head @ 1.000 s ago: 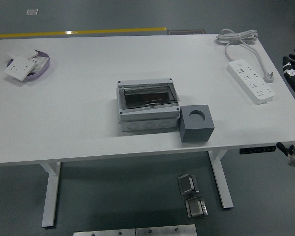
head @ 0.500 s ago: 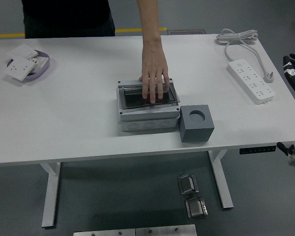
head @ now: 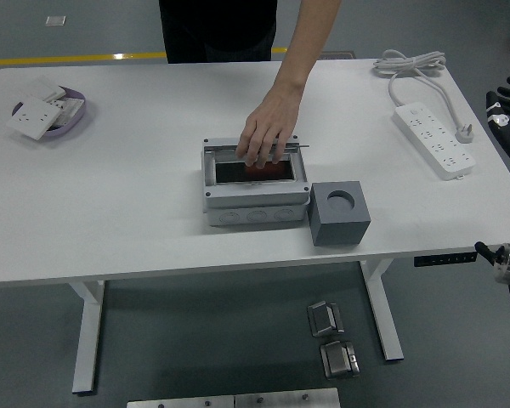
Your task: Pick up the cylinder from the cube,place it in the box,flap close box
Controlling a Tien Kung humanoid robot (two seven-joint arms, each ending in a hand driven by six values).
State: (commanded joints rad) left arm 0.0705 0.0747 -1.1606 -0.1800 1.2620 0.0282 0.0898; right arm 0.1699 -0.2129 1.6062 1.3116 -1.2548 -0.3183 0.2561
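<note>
The box (head: 255, 183) sat near the middle of the table (head: 136, 212), and the cube (head: 340, 213) stood touching its front right corner. A person's hand (head: 266, 132) reached in from the far side and rested over the box's rear edge. Well to the left, near the far corner, lay a dish (head: 68, 119) with 2 or more plates (head: 34, 116) stacked in it. At the far right lay a power strip (head: 435, 138), its cable (head: 408, 64) coiled behind it. My right hand (head: 507, 110) hung just beyond the table's right edge.

Right hand (head: 507, 106) at right edge
</note>
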